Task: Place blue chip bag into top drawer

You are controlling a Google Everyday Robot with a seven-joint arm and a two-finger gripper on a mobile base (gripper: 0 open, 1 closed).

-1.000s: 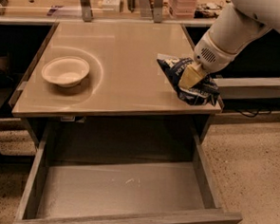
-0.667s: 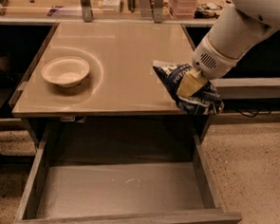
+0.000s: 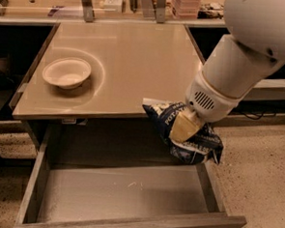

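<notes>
The blue chip bag [image 3: 191,140] is a dark navy foil bag with white lettering. It hangs in the air just past the table's front edge, above the right part of the open top drawer [image 3: 123,192]. My gripper [image 3: 183,128] is shut on the bag, its cream fingers [image 3: 179,130] pressed into the bag's middle. The white arm comes in from the upper right. The drawer is pulled out below the tabletop and its scuffed grey bottom is bare.
A beige paper bowl [image 3: 66,72] sits on the tan tabletop [image 3: 131,57] at the left. Shelves with items line the back [image 3: 188,2]. Dark openings flank the table; speckled floor lies to the right.
My gripper has carried the chip bag off the tabletop's right side, forward, so it now hangs over the open drawer. The bowl has not moved.
</notes>
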